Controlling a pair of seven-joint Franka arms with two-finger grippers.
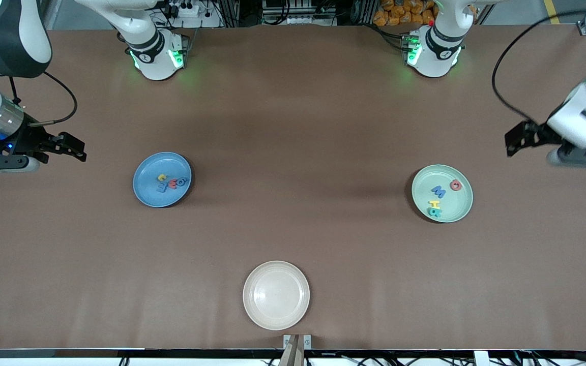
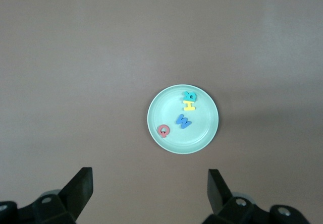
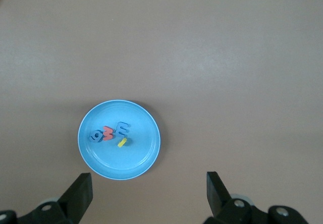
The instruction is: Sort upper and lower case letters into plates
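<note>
The blue plate [image 1: 145, 190] lies toward the right arm's end of the table and holds several small letters: yellow [image 1: 161, 177], blue [image 3: 122, 128], red [image 3: 107, 132] and another blue one [image 3: 95, 135]. The mint plate [image 1: 458, 203] lies toward the left arm's end. In it are a red letter [image 1: 456, 185], a blue one [image 1: 438, 191], a yellow one [image 2: 189, 105] and a teal one [image 2: 190, 96]. My right gripper [image 1: 77, 147] hangs open and empty over bare table beside the blue plate [image 3: 136, 158]. My left gripper [image 1: 514, 142] hangs open and empty beside the mint plate [image 2: 202, 133].
A cream plate [image 1: 276, 295] with nothing in it sits near the table's front edge, nearer to the front camera than both other plates. Both arm bases stand along the back edge. A black cable loops off each wrist.
</note>
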